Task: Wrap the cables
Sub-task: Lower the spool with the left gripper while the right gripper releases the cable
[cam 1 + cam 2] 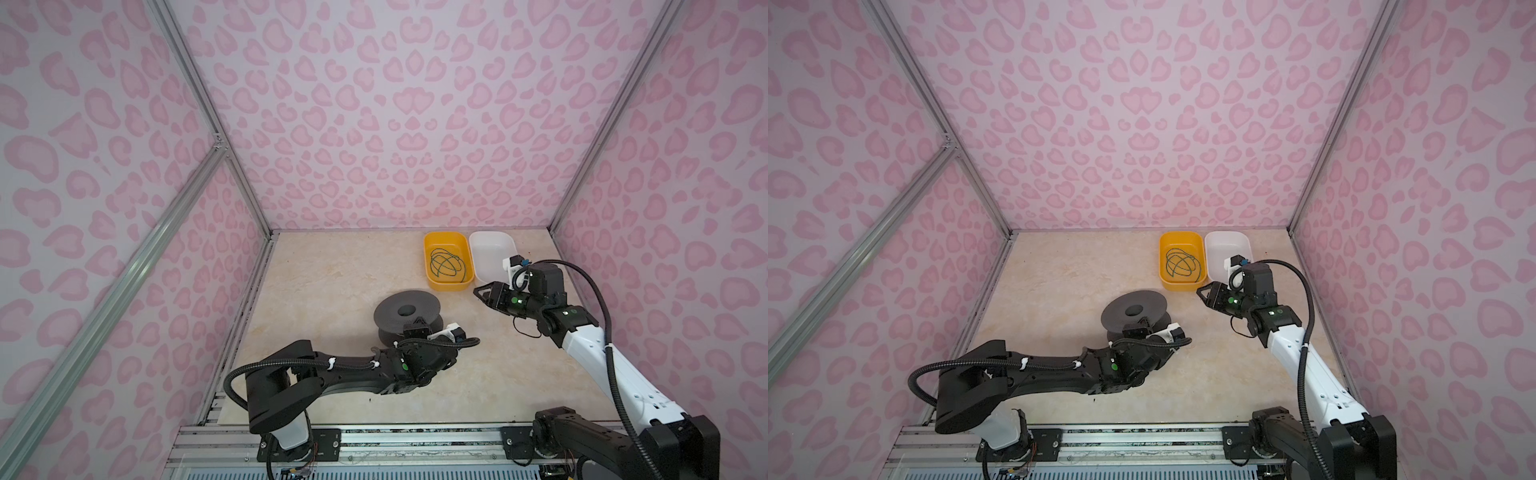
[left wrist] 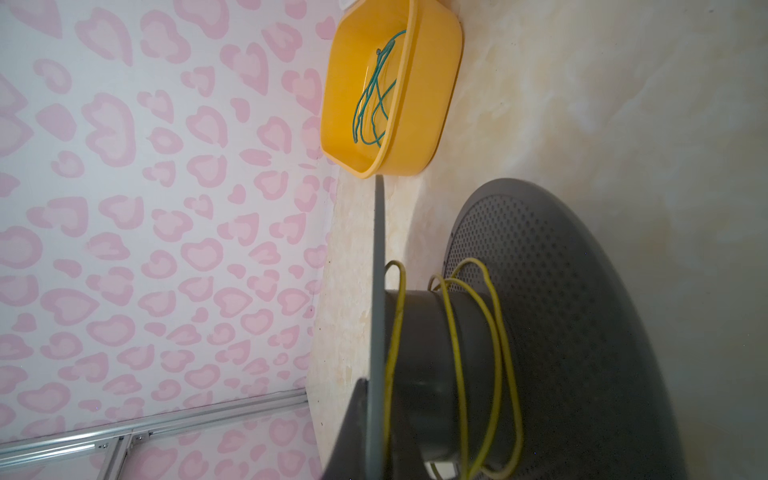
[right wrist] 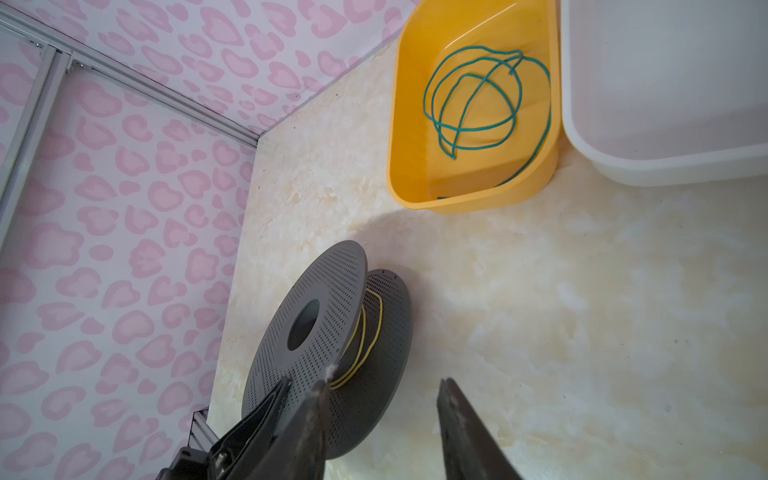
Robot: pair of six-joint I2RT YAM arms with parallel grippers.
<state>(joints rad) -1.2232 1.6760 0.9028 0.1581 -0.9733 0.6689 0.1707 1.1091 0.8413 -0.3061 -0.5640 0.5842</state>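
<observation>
Yellow cable (image 2: 458, 370) first: found it looped loosely round the core of the grey spool (image 1: 406, 309) on the table (image 1: 332, 270). Found green cable (image 3: 478, 104) coiled inside the yellow bin (image 3: 409, 124), white bin (image 1: 490, 245) touching alongside. Saw left gripper (image 1: 417, 323) clamped on the spool's top disc edge. Saw right gripper (image 1: 478, 291) spread apart, empty, near the yellow bin's front corner.
</observation>
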